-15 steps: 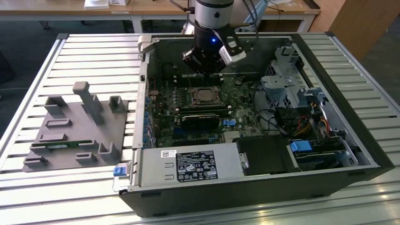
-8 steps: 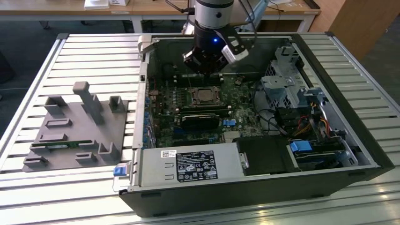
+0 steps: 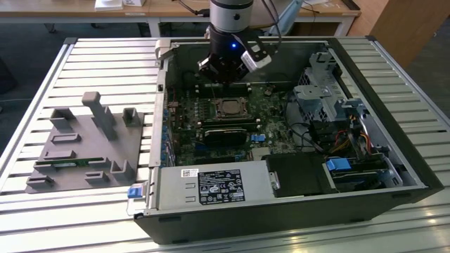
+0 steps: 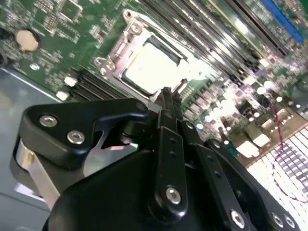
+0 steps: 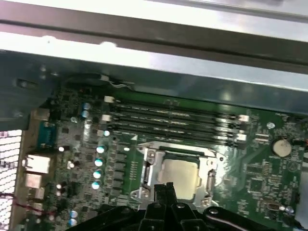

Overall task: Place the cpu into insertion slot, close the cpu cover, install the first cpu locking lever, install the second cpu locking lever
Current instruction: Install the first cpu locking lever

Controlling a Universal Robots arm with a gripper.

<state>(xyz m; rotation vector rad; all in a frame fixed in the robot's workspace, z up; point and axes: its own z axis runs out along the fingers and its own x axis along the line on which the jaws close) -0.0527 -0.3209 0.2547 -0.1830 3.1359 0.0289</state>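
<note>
The cpu (image 5: 180, 173) lies in the insertion slot (image 3: 228, 109) on the green board, its silvery top (image 4: 150, 67) showing. The cpu cover (image 5: 149, 163), a silvery frame, lies flat around the chip. A thin metal lever (image 5: 210, 180) runs along one side of the socket; I cannot tell whether it is latched. My gripper (image 3: 223, 79) hangs inside the open case, just above the board on the far side of the socket in the exterior view. In both wrist views the black fingertips (image 5: 165, 187) are pressed together with nothing between them, right at the socket's edge (image 4: 166, 96).
Long black memory strips (image 5: 178, 120) run beside the socket. The grey case wall (image 5: 144, 53) stands close behind them. In the exterior view, drive cages and cables (image 3: 330, 100) fill the right, the power supply (image 3: 211, 187) the front, and a grey fixture block (image 3: 84, 142) lies at left.
</note>
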